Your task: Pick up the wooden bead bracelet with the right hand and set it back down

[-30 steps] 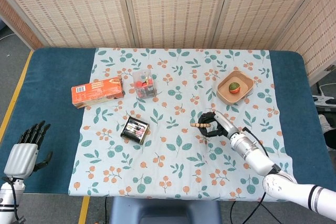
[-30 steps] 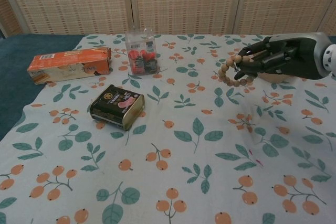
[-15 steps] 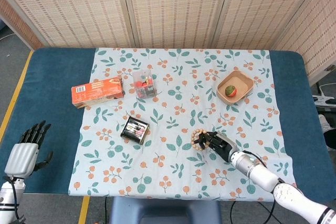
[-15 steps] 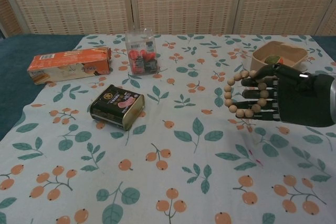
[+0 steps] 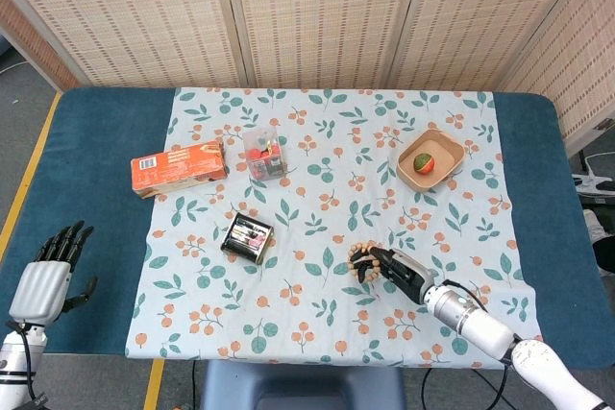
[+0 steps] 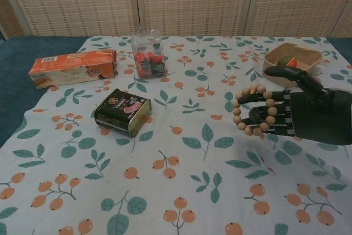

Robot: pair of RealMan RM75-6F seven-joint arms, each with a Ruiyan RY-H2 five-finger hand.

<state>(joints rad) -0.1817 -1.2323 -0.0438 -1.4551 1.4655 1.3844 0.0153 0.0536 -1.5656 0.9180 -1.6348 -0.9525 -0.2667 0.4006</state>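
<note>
The wooden bead bracelet (image 5: 362,263) (image 6: 248,111) is looped over the outstretched fingers of my right hand (image 5: 396,270) (image 6: 303,114), which holds it a little above the floral cloth near the table's front right. In the chest view the thumb stands lifted off the beads. My left hand (image 5: 52,272) hangs over the table's front left corner with its fingers apart and nothing in it; only the head view shows it.
On the cloth lie an orange carton (image 5: 178,167) (image 6: 71,67), a clear box of red items (image 5: 263,155) (image 6: 148,54) and a black tin (image 5: 247,237) (image 6: 122,113). A tan bowl (image 5: 448,166) (image 6: 306,58) with a fruit sits at the back right.
My right hand has carried the bracelet toward the table's front edge and slightly lower. The thumb has lifted off the beads. The left hand has not moved.
</note>
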